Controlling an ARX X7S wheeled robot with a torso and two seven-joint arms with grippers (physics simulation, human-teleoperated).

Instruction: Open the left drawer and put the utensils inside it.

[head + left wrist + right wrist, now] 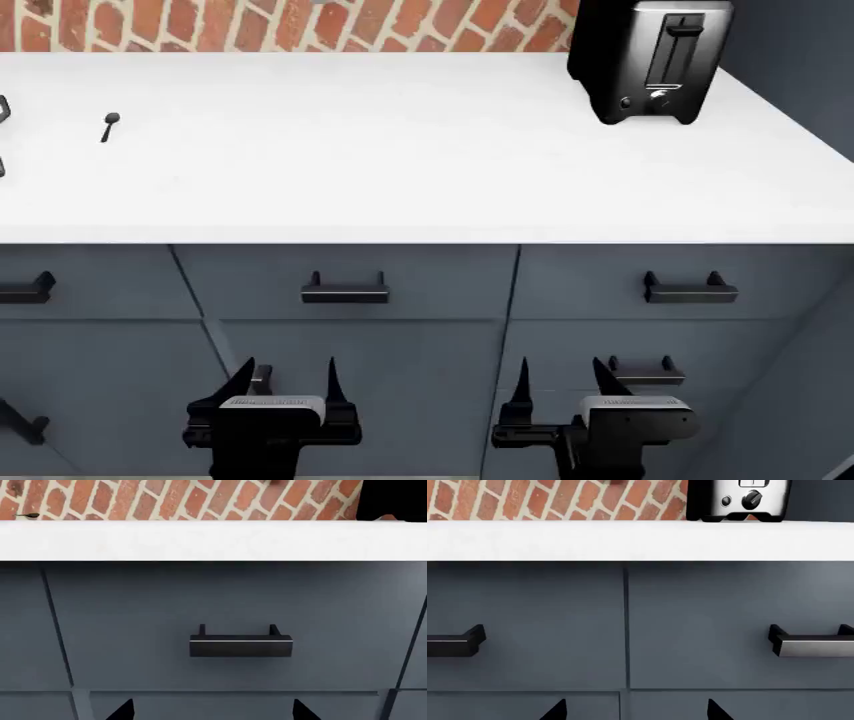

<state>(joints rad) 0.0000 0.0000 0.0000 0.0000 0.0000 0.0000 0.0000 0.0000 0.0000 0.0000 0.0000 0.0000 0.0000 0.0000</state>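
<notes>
no legible text — none anywhere

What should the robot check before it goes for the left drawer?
1. Left drawer open: not ok, it is shut.
2. Left tool open and empty: ok.
3. Left tool facing the left drawer's handle: not ok, it faces the middle drawer's handle.
4. Teaspoon lying free on the counter: ok.
5. Spatula in sight: cannot tell, only a sliver shows at the head view's left edge.
6. Right tool open and empty: ok.
</notes>
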